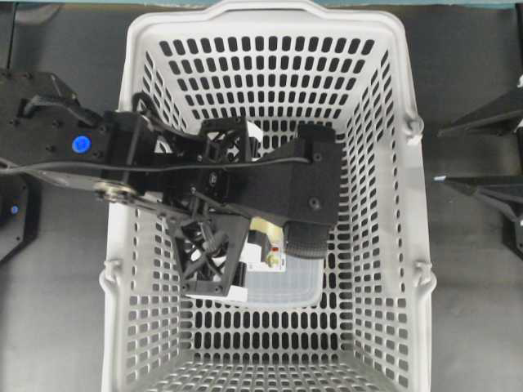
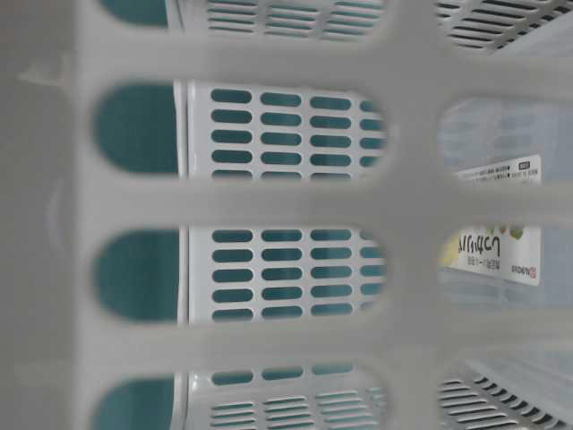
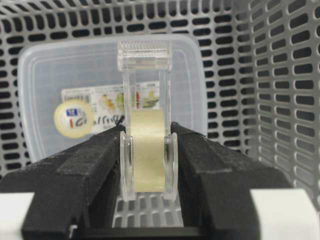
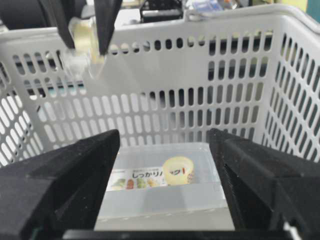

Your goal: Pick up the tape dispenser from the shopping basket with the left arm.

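Tape dispenser [image 3: 147, 115] | clamped in left tool [image 3: 147, 145] | flat container [image 3: 50, 75] below, in basket [image 3: 280, 75]

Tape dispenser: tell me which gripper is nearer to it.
Left. The left gripper is shut on the tape dispenser, pinching its sides inside the shopping basket. The right gripper stands open outside the basket, well apart from it.
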